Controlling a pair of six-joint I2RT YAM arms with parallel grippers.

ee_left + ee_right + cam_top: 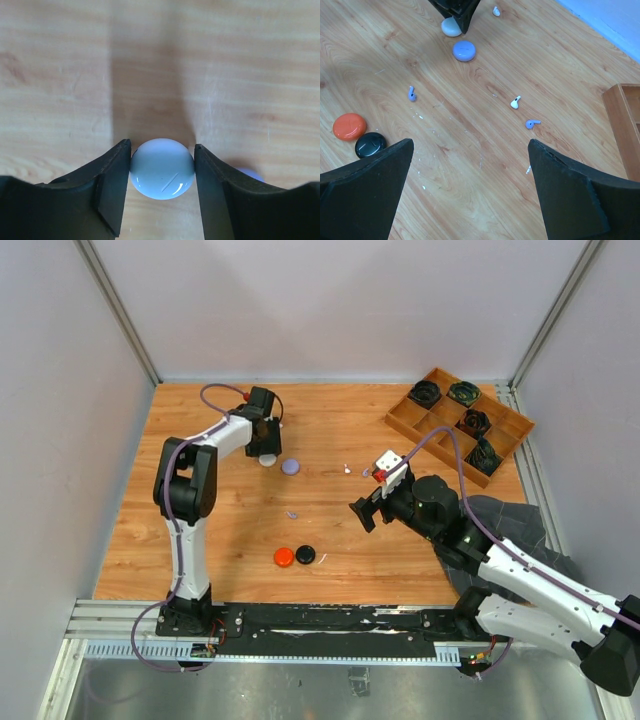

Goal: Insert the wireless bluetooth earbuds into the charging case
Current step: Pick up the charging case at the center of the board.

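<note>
Earbuds [412, 93] lie loose on the tabletop [470, 150] ahead of my right fingers [365, 190], which hang open: white earbud [515, 102] and pale purple earbud [532, 123] nearest, stems slanting. My left fingers [112, 190] squeeze the white case [161, 169], farther off, so the right arm is nearer them

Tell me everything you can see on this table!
White round plastic puck: one, left side, in the left tool.
Pale purple round plastic puck: one, beside the white one.
Red-orange round plastic puck and black round plastic puck: one each, side by side, near front.
Tiny stemmed plastic earbuds: four seen, two white, two pale purple, scattered centrally.
Wooden compartment tray: one, brown, far right.
Dark coiled bundles: four, inside the tray.
Left tool: black, closed on the white puck.
Right tool: black, open, empty.
</note>
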